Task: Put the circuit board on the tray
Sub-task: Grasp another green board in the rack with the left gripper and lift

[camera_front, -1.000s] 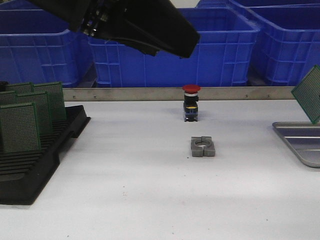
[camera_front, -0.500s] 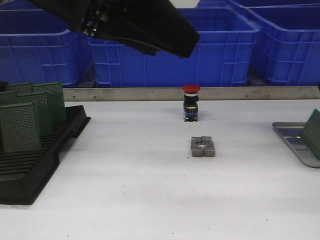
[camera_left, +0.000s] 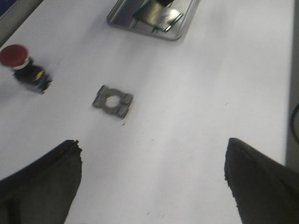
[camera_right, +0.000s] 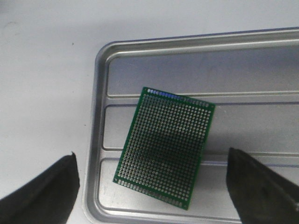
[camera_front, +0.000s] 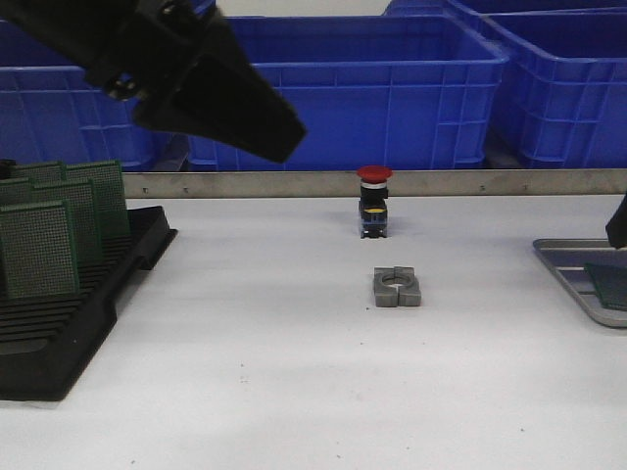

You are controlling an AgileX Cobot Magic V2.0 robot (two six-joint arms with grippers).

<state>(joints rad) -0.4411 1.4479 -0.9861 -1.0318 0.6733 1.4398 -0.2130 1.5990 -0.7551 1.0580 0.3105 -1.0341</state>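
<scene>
Meanwhile, at the far left of the counter (camera_front: 245,392), the black rack (camera_front: 69,323) is holding several green boards upright in its slots, and the left gripper (camera_left: 149,177) is hanging high above that side with its jaws spread wide and nothing between them. Further right, at mid-counter, the grey clamp block (camera_front: 397,287) is lying just nearer than the red push button (camera_front: 373,201); neither is part of this job. At the right edge, the tray (camera_right: 100,140) is carrying the circuit board (camera_right: 164,147), which is lying flat on the ridged floor, its long axis running somewhat skewed to the tray's ridges. The right gripper (camera_right: 149,177) is hovering directly over the board, fingers parted well clear of both long edges and touching nothing. Judging by this, the placing looks done; the right arm is much the nearer one, and a straight lift away should suffice.
</scene>
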